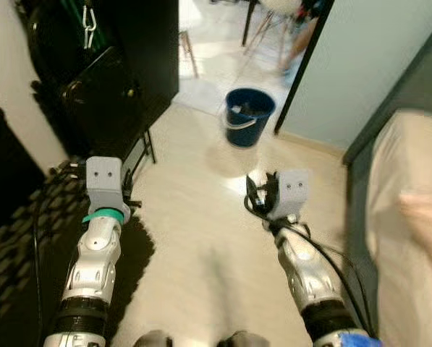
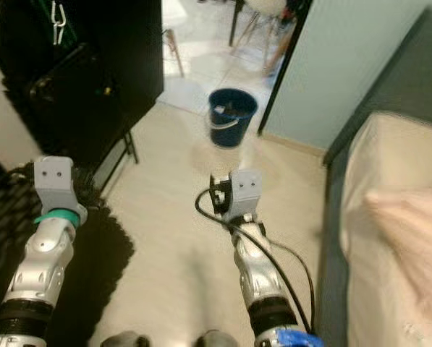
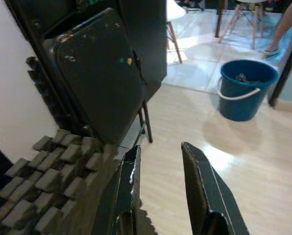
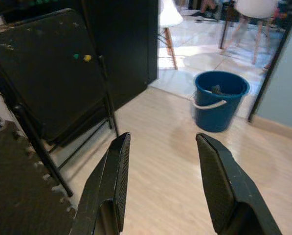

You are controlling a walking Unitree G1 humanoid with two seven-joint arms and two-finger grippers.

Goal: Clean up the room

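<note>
From my head cameras I looked down on a pale wooden floor (image 1: 201, 238) with a round dark blue plastic bucket with a white handle (image 1: 248, 116) standing ahead of me by the doorway, just beside the black edge of an open door (image 1: 302, 69). My left gripper (image 1: 106, 181) was raised short of the bucket and off to its left, over the edge of a black foam puzzle mat (image 1: 27, 238); my right gripper (image 1: 284, 194) was nearer the bucket, over bare boards. A folded black metal chair (image 1: 103, 94) leaned against the dark cabinet left of the bucket, and a bed with a beige cover (image 1: 407, 231) ran along to the bucket's right. Through my left wrist camera, my two black fingers (image 3: 202, 191) stood spread with nothing between them, the mat's knobbly edge beneath, and the bucket beyond them, something small and dark lying inside it. A person's lower leg and sandalled foot (image 3: 282, 29) showed on the white tiles behind the bucket, near the wooden legs of a white chair (image 3: 246, 14). Through my right wrist camera, my fingers (image 4: 216, 186) were likewise held wide apart and empty, and the bucket sat on the floor beyond them, just above the right finger's tip in the view, with the folded chair off to one side.
</note>
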